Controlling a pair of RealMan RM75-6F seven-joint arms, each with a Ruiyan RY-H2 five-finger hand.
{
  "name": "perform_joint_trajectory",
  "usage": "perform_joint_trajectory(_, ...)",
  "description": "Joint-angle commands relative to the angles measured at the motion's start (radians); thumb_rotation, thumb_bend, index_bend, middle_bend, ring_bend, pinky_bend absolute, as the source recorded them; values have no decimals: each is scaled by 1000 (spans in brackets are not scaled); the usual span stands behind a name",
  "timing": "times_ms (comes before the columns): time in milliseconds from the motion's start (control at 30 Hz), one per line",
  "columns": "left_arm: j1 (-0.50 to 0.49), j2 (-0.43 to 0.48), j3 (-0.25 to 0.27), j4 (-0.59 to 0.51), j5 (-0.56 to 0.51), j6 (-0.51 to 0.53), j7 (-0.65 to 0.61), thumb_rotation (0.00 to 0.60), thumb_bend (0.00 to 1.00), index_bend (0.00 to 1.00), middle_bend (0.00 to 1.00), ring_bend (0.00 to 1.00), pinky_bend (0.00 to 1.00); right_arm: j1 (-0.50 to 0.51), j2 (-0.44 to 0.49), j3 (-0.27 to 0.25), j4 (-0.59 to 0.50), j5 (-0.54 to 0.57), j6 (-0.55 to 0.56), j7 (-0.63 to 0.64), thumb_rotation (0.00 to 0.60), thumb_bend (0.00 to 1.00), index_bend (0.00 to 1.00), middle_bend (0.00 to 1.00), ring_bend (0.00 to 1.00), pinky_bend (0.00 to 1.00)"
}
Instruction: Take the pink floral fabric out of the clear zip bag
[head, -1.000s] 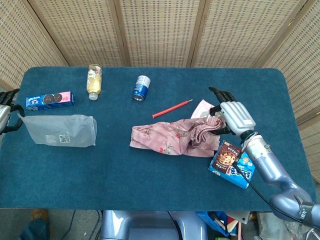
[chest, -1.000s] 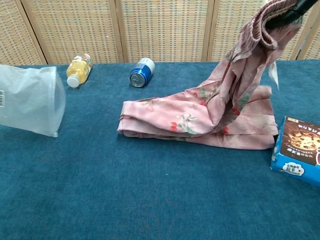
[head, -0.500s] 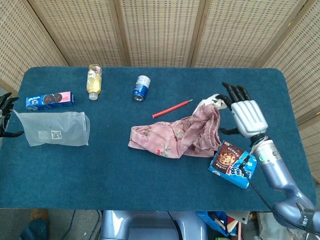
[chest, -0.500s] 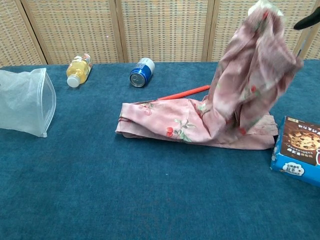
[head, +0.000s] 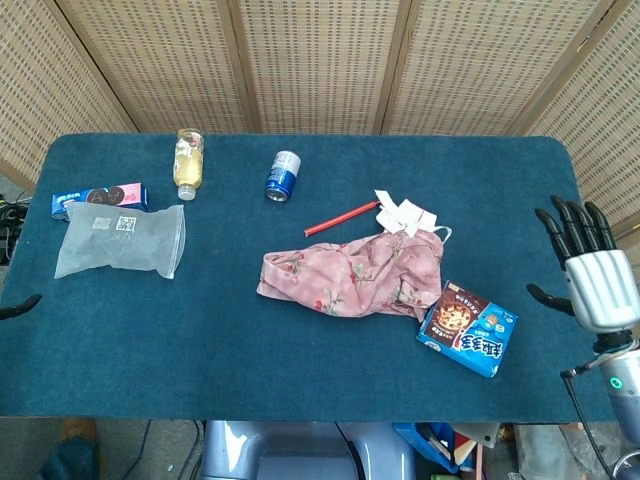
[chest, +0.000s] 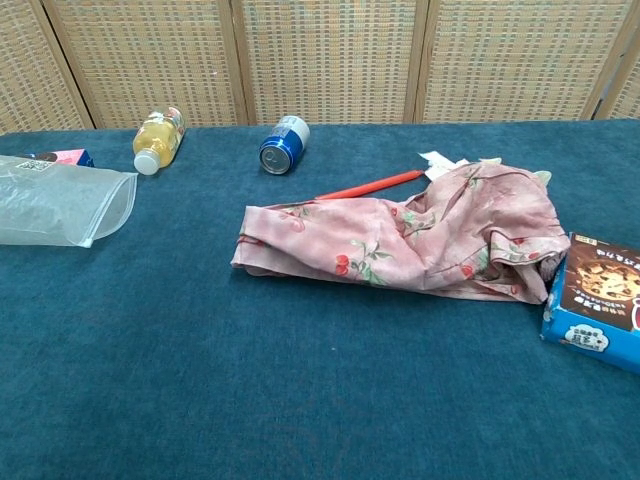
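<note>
left hand (head: 20, 305) mostly off-frame

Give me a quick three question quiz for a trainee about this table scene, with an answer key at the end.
1. True or false: the pink floral fabric lies inside the clear zip bag.
2. What touches the fabric's right end: A) blue can, B) cookie box, C) drink bottle?
3. Fill in: the right hand holds ____.

Key: 1 false; 2 B; 3 nothing, fingers spread.
</note>
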Motion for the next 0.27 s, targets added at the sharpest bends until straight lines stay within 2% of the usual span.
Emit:
perform_joint_trajectory(33,85,-31,27,-92,42,113,87,600,100,0,0,0,0,-94,-44,-48,33,-41,76,60,600,0,0,0,0,0)
perform_joint_trajectory(133,108,-35,53,-128,93,140,109,600,100,0,0,0,0,-137,-39,-82,15,-75,97,101,600,0,0,0,0,0)
perform_joint_trajectory(267,124,-47,77,-133,141,147,121,600,101,0,0,0,0,-189,-30,-112,-5,-107,132,91,600,0,0,0,0,0)
